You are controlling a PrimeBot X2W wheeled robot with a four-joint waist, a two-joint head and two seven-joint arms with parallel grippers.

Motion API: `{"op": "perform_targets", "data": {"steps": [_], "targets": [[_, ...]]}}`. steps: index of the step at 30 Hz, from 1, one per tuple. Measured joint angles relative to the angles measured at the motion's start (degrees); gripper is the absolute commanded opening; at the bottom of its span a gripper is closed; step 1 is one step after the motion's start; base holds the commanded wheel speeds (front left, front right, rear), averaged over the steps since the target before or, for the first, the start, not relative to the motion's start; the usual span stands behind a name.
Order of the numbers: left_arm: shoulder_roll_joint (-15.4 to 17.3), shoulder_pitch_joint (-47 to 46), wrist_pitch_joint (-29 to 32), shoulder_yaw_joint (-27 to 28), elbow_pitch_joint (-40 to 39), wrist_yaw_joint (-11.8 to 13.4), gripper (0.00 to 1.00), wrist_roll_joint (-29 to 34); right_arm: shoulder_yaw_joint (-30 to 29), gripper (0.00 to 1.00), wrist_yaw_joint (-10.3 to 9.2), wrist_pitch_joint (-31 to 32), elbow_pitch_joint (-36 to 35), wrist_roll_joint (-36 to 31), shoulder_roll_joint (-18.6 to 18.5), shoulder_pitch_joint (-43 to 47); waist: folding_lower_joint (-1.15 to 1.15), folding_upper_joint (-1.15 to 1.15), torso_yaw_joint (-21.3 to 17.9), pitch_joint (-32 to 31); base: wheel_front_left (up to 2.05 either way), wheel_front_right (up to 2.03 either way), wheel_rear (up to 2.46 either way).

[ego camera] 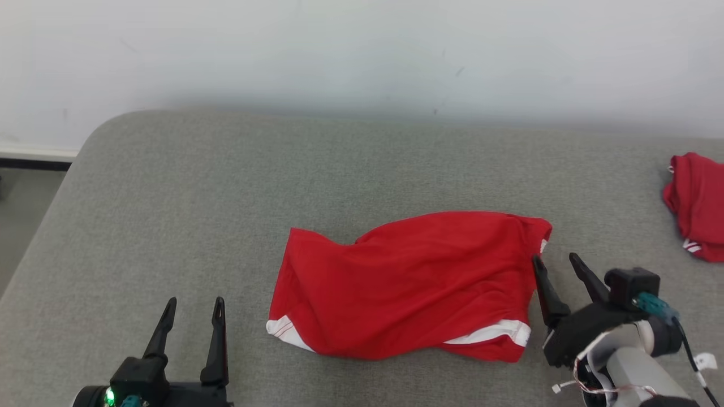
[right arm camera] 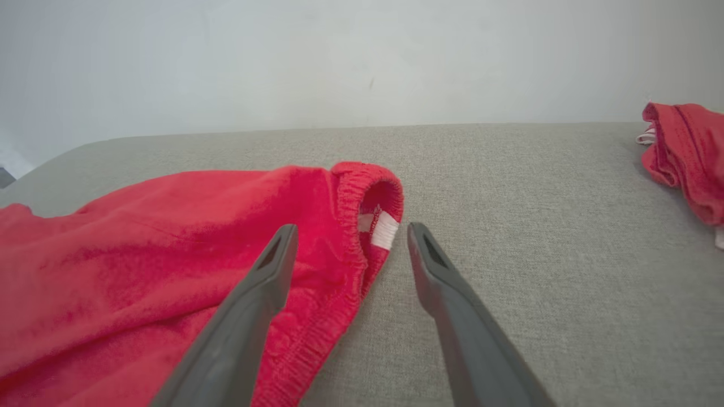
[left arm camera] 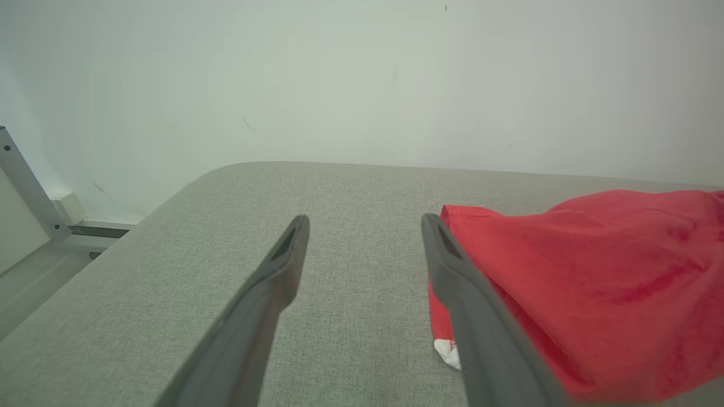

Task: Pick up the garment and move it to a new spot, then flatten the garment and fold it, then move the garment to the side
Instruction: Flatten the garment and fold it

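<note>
the grey padded surface (ego camera: 169,198) has open room left of and behind the red garment (ego camera: 413,282), which lies rumpled near the front edge. a second red cloth (ego camera: 698,203) sits well right of the garment. the right gripper (ego camera: 555,258) is spread open at the garment's right edge, and the left gripper (ego camera: 195,301) is spread open and empty near its left.

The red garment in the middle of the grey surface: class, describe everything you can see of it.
The red garment is soft cloth with white trim at its near corners, a gathered elastic waistband on its right end and a white label inside. It lies spread but wrinkled on the grey padded surface. The open right end effector is poised at the waistband edge; whether it touches is unclear.
</note>
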Motion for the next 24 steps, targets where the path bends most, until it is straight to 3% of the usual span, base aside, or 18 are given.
{"op": "perform_targets", "data": {"steps": [10, 17, 24], "targets": [[0.2, 3.0, 0.0, 0.7, -0.4, -0.2, 1.00, 0.3, -10.6, 1.00, 0.00, -0.1, -18.0, -3.0, -0.3, 14.0, 0.00, 0.00, -3.0, -2.9, 0.00, 0.00, 0.00], [0.6, 3.7, 0.0, 0.8, -0.6, -0.3, 1.00, 0.5, -16.5, 1.00, 0.00, -0.1, -28.1, -6.6, 3.4, 22.7, 0.00, 0.00, -4.1, -4.2, 0.00, 0.00, 0.00], [1.0, 3.9, 0.0, 1.0, -0.7, -0.3, 1.00, 0.5, -18.6, 1.00, 0.00, 0.1, -35.4, -9.7, 7.3, 28.7, 0.00, 0.00, -4.2, -5.0, 0.00, 0.00, 0.00]]}}
